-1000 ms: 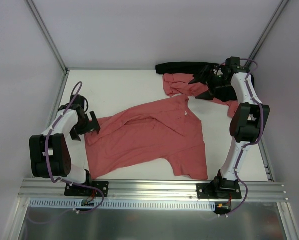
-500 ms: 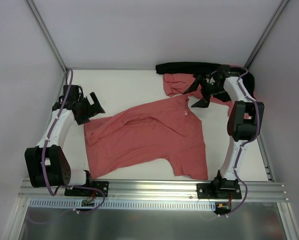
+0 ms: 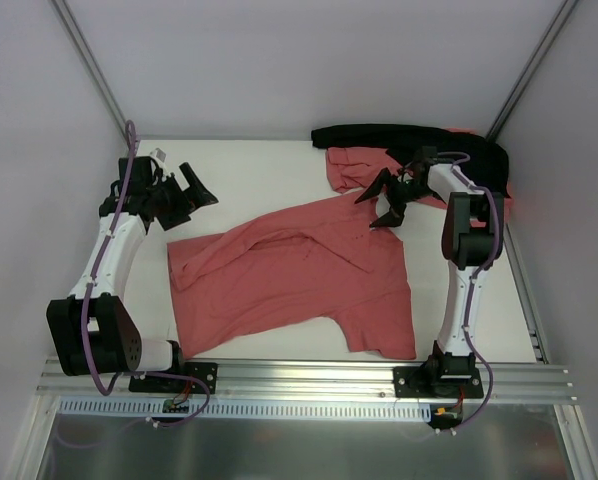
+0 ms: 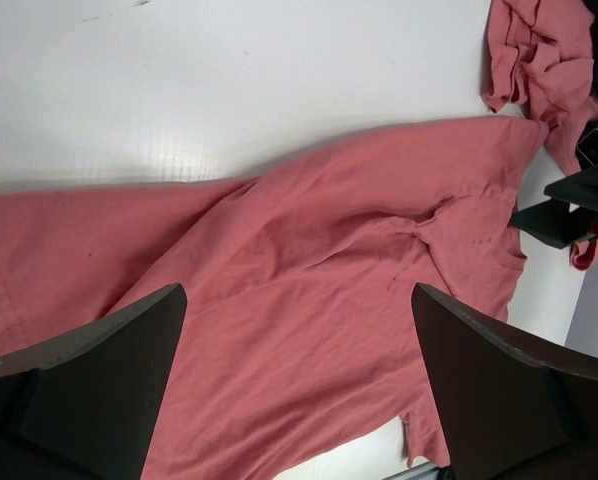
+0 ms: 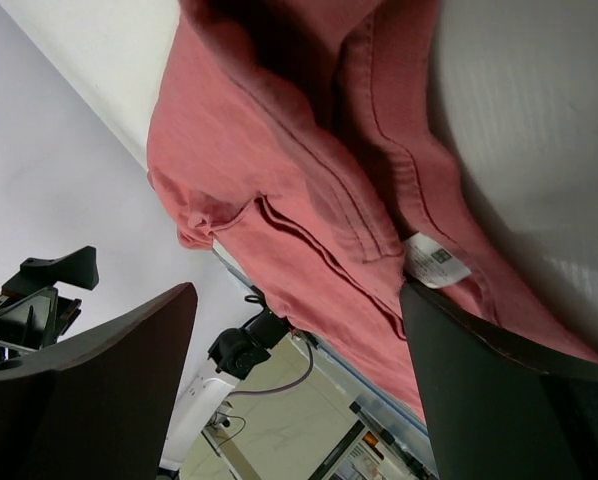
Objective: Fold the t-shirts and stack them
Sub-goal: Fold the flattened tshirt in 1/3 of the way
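T-shirt (image 3: 289, 280) lies flat on the tabletop (image 3: 259, 170). Left gripper (image 3: 197, 198) and right gripper (image 3: 371, 210) are both spread wide, empty.

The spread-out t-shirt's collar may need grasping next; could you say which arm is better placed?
Probably the right: the right gripper hangs open at the t-shirt's collar, label in its wrist view; the left gripper hovers past the opposite end.

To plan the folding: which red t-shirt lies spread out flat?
The middle t-shirt, lying open in the centre of the table. The crumpled t-shirt is bunched up at the far edge, beside the black cloth.
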Available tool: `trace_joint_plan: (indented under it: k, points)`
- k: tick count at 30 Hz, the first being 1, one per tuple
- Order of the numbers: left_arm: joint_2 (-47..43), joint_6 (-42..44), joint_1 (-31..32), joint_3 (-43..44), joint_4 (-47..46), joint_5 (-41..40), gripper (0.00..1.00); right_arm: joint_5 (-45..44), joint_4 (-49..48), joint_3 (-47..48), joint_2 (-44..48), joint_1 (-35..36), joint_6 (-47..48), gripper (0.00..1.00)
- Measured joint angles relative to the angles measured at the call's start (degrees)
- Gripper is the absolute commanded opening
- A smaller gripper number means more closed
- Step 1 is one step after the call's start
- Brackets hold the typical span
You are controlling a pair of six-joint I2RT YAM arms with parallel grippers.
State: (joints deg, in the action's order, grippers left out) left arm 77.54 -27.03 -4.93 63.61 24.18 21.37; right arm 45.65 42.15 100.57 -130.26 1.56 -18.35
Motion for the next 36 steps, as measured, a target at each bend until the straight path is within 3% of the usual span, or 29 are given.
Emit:
trace_joint_plan:
  k: [6, 7, 13, 20, 36]
  points:
    - [0.02, -0.02, 0.0, 0.0, 0.02, 1.11, 0.99, 0.02, -1.68, 0.02, -0.92, 0.85, -1.33, 0.73]
    - [0.02, -0.02, 0.0, 0.0, 0.02, 1.16, 0.99, 0.04, -1.84, 0.02, -1.07, 0.85, -1.53, 0.63]
    - [0.09, -0.02, 0.0, 0.24, 0.04, 1.18, 0.99, 0.11, -2.56, 0.04, -2.12, 0.92, -2.4, 0.31]
    - [0.09, 0.0, 0.0, 0.33, 0.07, 1.14, 0.99, -0.11, -2.93, 0.09, -2.58, 0.94, -2.69, 0.0]
    - [0.09, 0.02, 0.0, 0.33, 0.09, 1.09, 0.99, -6.16, 1.55, 4.55, -1.92, -1.99, -0.61, 0.01]
